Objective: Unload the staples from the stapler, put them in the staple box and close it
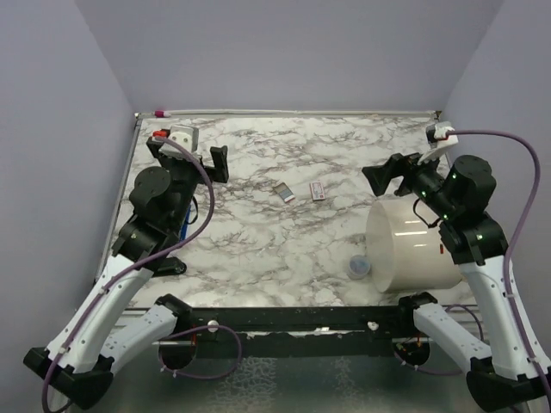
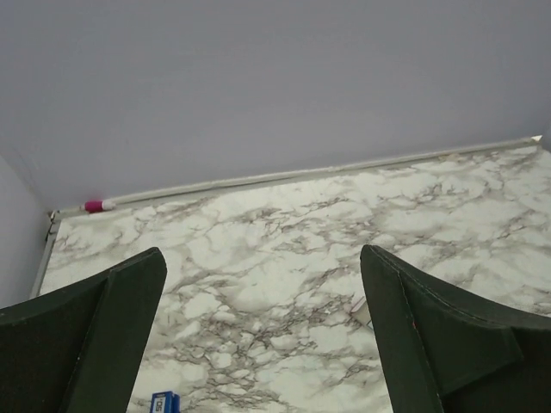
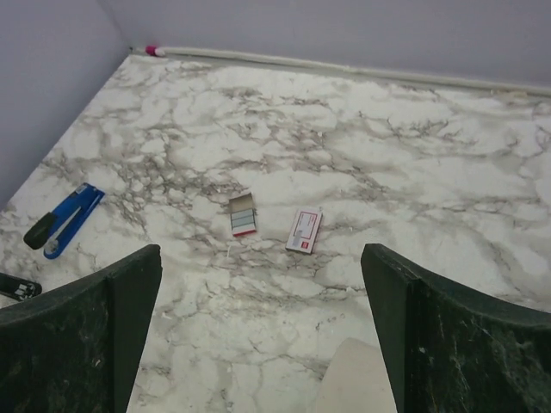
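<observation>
**Left hand and right hand both gaping, stapler lying on the left**

Both hands hang above the marbled desk with their fingers spread as wide as they go, and neither has anything between them. The left hand is tipped up towards the far wall. The right one points nearly level out over the desk.

A pack of sticky tabs, small and grey with a red band at one end, lies flat in the middle, well apart from either hand. Just to its right, not touching, lies a small white piece with pink-red marks.

A big white tub lies on its side beneath the right arm, mouth turned to the middle of the desk, and a small bluish cap sits by its rim. The stapler, long and blue and black, lies over on the left side, partly hidden under the left arm from above. Whether staples sit inside it I cannot tell. At the far left corner a pink-tipped stick rests along the foot of the wall.
</observation>
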### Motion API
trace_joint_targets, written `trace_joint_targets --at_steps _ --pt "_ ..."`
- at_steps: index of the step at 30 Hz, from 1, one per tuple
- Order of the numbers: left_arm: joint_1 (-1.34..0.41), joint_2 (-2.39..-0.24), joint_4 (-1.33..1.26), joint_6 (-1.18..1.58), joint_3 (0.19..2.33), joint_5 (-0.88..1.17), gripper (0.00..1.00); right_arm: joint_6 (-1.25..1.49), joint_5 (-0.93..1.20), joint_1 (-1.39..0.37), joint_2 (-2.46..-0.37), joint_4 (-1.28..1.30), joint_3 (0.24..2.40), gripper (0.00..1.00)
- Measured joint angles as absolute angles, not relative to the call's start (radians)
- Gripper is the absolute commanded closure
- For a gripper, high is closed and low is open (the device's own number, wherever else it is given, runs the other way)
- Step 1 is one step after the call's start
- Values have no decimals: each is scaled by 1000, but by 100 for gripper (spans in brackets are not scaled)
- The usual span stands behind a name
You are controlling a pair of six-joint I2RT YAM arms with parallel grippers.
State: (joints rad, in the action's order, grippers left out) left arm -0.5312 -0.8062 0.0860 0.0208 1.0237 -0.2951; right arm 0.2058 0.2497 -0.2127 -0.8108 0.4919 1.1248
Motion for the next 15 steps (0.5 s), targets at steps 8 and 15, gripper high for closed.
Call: trace_joint_targets --at_steps 8,15 --pt "-420 -979 205 105 1038 -231 1 229 270 -213 -900 405 966 1" --pt "-257 -1077 371 200 1035 -145 1 238 360 -215 -990 309 865 1"
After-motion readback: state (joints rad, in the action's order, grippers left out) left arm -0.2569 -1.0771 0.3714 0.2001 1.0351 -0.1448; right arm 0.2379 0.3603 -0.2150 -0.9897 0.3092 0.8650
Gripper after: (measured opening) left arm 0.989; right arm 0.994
